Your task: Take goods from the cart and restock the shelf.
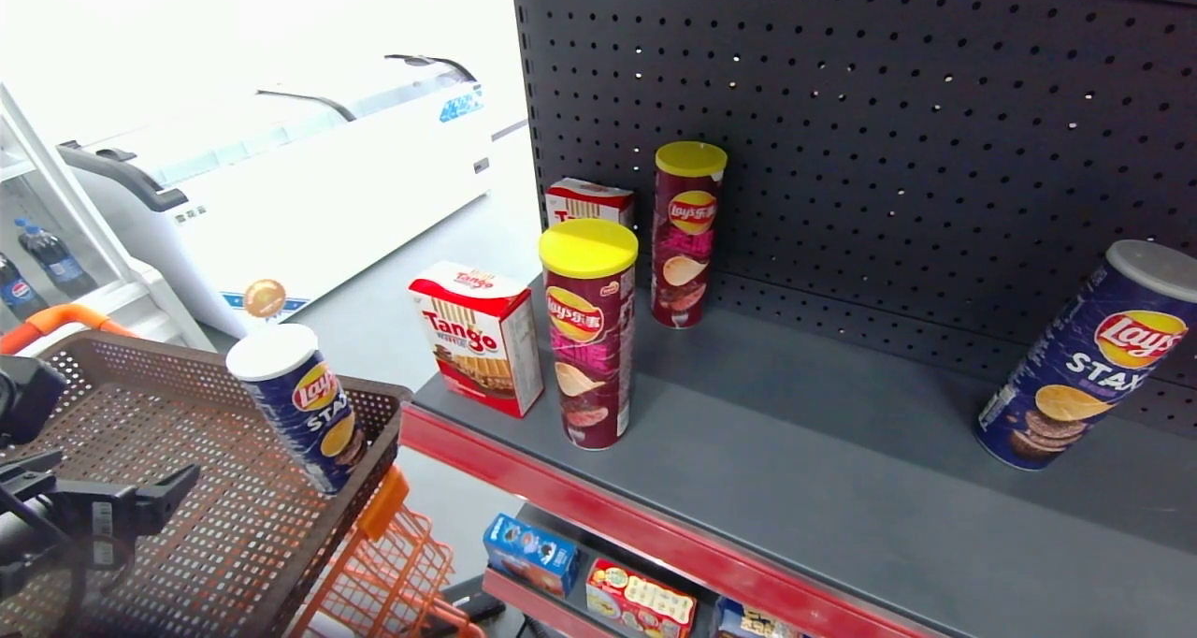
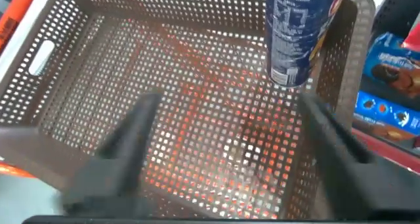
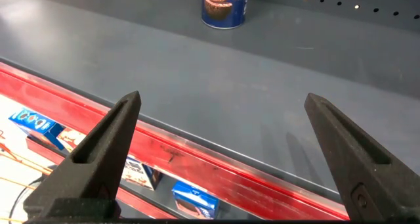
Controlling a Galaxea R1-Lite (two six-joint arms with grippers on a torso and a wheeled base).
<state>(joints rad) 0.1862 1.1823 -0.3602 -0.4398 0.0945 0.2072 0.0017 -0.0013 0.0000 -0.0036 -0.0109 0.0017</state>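
Left gripper (image 2: 230, 104) over basket (image 2: 79, 66) with white-lidded blue can (image 1: 304, 404)

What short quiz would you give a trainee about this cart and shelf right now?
1. True or false: a blue cylindrical chip can with a white lid stands in the brown perforated plastic cart basket.
2. How many maroon cylindrical chip cans with yellow lids stand on the grey metal shelf? A one, B two, C four.
3. Fill in: the left tool is ____ (open or shut).
Key: 1 true; 2 B; 3 open.
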